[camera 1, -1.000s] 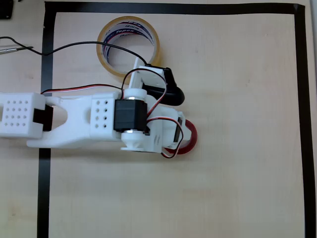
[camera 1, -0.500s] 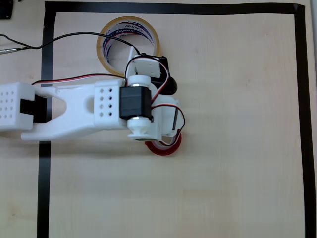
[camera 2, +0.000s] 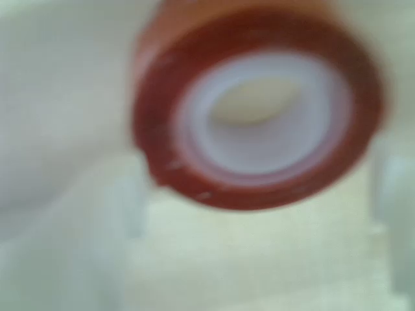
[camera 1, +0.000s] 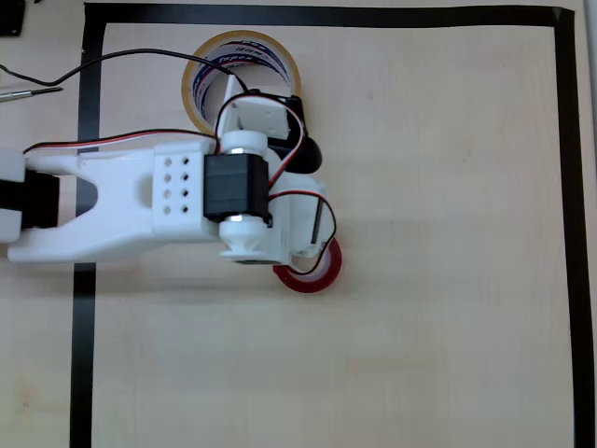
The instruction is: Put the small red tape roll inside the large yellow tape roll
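Your small red tape roll sits below and right of the large yellow tape roll, apart from it, partly under the gripper. In the wrist view the red roll faces the camera hole-on, blurred; whether the gripper clamps it, you cannot tell. The yellow roll's core shows pale table wood, partly covered by the black cable and the arm; black tape frames the table.

A small red tape roll with a white inner core peeks out from under the arm, near the middle of the table; close up it looks blurred. A large yellow tape roll with blue and red lettering inside lies flat above it, apart.
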{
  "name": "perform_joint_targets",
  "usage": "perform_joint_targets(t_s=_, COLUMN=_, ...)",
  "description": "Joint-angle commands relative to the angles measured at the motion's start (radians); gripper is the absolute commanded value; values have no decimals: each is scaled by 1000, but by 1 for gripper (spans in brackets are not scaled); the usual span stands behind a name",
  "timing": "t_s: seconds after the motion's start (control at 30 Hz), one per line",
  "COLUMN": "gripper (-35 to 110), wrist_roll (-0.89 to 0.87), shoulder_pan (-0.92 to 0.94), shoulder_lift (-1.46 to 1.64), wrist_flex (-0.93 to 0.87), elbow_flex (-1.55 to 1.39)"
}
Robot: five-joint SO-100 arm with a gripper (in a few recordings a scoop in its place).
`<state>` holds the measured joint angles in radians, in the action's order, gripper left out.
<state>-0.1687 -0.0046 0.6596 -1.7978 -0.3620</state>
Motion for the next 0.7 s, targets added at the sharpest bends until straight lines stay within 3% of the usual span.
perform_joint_targets(t_s=0.0, gripper=18, wrist_roll=-8, shoulder_pan=23, shoulder_lift=164, wrist_flex=-11, elbow_flex=-46)
perform_joint_targets(t_s=0.67, gripper=17, wrist_roll=-5, shoulder_pan=51, shoulder_lift=-106, wrist_flex=-11, elbow_flex=152)
